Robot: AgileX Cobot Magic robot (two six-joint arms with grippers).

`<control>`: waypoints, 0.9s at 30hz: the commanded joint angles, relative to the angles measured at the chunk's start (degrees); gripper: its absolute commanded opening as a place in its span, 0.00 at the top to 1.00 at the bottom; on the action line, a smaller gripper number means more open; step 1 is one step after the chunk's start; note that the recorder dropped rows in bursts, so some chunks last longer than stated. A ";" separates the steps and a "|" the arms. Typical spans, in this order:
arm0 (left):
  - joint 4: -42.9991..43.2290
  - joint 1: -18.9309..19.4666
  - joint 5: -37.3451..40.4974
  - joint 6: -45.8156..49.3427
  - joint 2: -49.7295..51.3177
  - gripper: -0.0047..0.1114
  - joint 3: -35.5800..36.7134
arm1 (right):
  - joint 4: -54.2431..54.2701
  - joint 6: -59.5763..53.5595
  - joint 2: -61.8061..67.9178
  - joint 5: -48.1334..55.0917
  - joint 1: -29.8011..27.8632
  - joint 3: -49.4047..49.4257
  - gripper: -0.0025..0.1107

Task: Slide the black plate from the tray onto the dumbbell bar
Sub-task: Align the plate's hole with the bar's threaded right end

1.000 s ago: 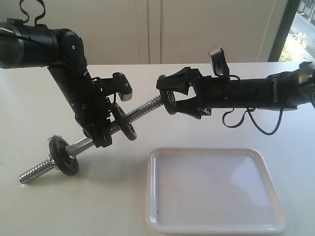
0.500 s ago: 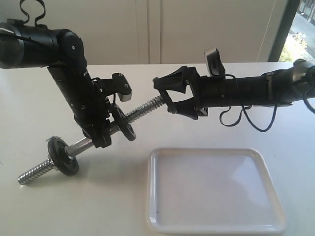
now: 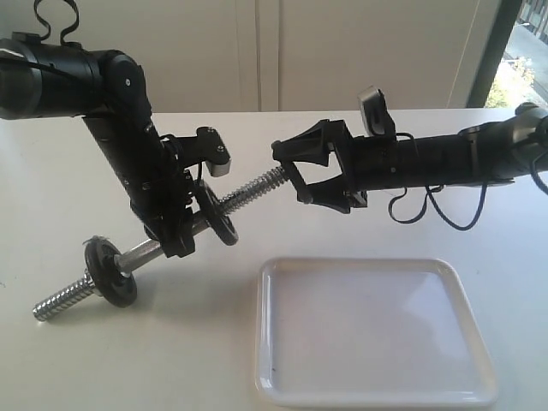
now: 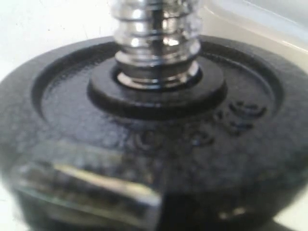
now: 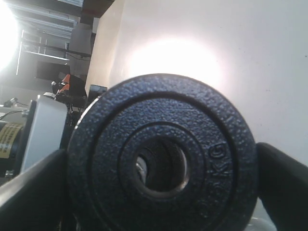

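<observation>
Above worktop, right claw clamps black plate rim at dumbbell bar threaded tip; left claw closed round bar middle; keep hole coaxial, push straight, avoid snagging threads

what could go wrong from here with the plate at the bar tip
The black plate in the right gripper is only at the threaded tip of the dumbbell bar. The right wrist view shows chrome off-centre in its hole, so it may catch on the threads. The left gripper holds the tilted bar mid-shaft, so a push could twist it.
</observation>
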 commanded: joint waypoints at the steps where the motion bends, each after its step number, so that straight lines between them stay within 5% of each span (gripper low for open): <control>1: -3.89 -0.15 -0.33 0.31 -3.39 0.96 -1.58 | 1.88 0.71 -0.85 2.93 -1.31 -0.67 0.98; 27: -3.89 -0.15 -0.21 0.31 -3.39 0.96 -1.58 | -0.44 2.37 -4.53 2.93 1.53 -0.56 0.98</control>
